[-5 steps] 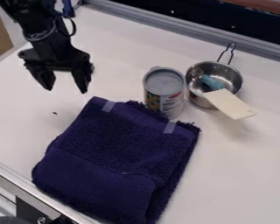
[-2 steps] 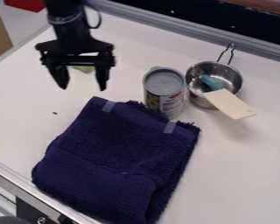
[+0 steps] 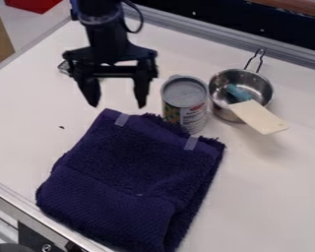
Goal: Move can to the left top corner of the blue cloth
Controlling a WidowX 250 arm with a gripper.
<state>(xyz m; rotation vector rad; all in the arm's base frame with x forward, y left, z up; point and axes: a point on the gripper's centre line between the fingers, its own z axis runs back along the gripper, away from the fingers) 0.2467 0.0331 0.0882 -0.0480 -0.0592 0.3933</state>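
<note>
The black gripper [image 3: 118,104] hangs at the upper left, above the cloth's top left corner and left of the can, its two fingers wide apart with nothing between them. Upright at the cloth's top edge stands the can [image 3: 184,106], with a grey lid and a colourful label; it is just left of the metal pot. The dark blue cloth [image 3: 134,172] lies folded across the lower middle, with a light tape strip near each of its two upper corners.
Right of the can is a metal pot [image 3: 255,81] with a wire handle, holding a blue item; a cream-coloured flat piece [image 3: 260,117] juts over its rim. Partly behind the gripper lies a shiny object [image 3: 64,67]. A metal rail [image 3: 206,35] borders the table's back.
The arm and its open gripper have moved right, closer to the can. A shiny object at the left has come into sight behind the gripper. Can, cloth and pot have stayed put.
</note>
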